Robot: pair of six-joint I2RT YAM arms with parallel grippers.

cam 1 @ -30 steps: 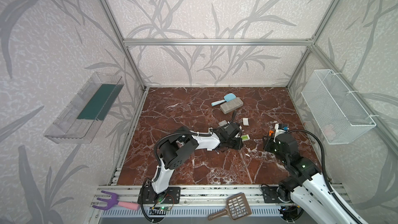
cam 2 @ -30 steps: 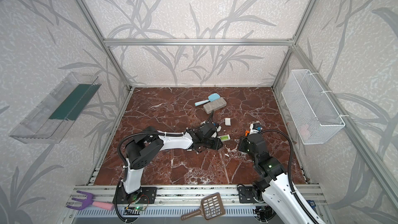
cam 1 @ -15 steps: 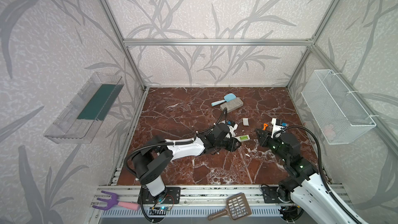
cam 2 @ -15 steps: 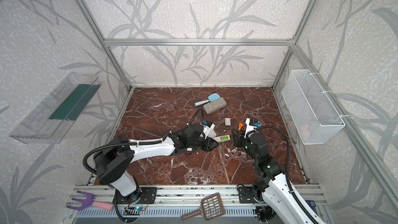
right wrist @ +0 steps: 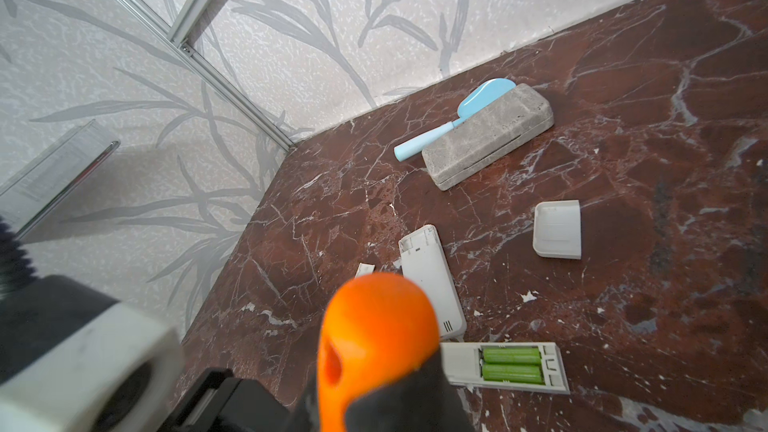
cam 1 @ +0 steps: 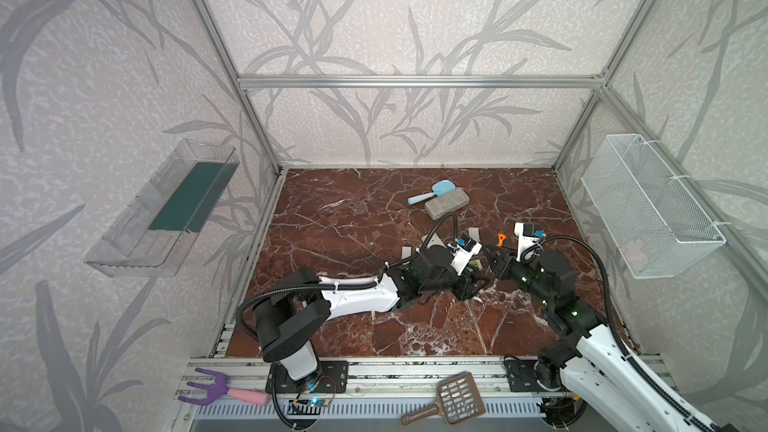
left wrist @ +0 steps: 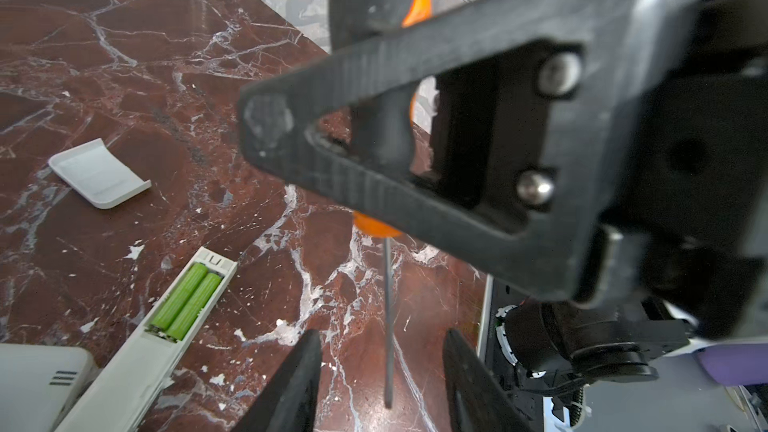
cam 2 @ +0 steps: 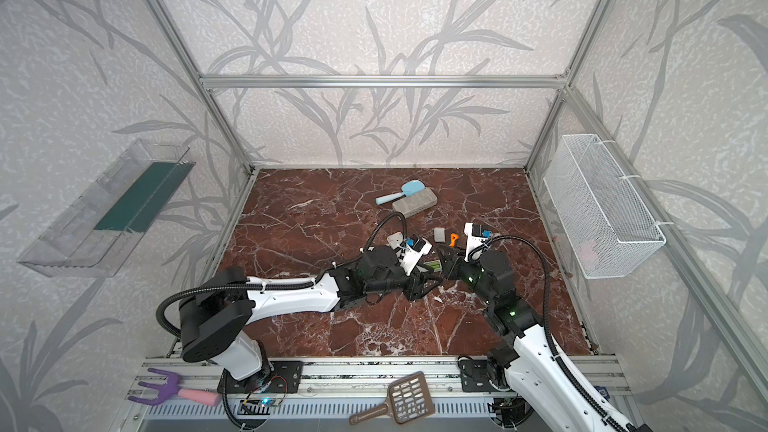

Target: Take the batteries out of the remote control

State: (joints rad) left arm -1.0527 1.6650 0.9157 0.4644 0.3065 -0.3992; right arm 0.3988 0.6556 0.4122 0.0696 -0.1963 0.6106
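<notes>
Two lime green batteries lie side by side in the open bay of the grey remote control, flat on the marble floor. In a top view the remote shows only partly between the arms. My right gripper is shut on the orange-handled screwdriver. My left gripper is open well above the floor beside the remote, the screwdriver's thin shaft hanging between its fingers without touching them.
The remote's loose cover lies nearby, with a second white remote. A grey case and blue spatula sit farther back. A wire basket hangs on the right wall, a clear shelf on the left.
My left gripper left the remote, moved right toward the right gripper and opened wider. The right gripper carried the screwdriver left, bringing its shaft between the left fingers.
</notes>
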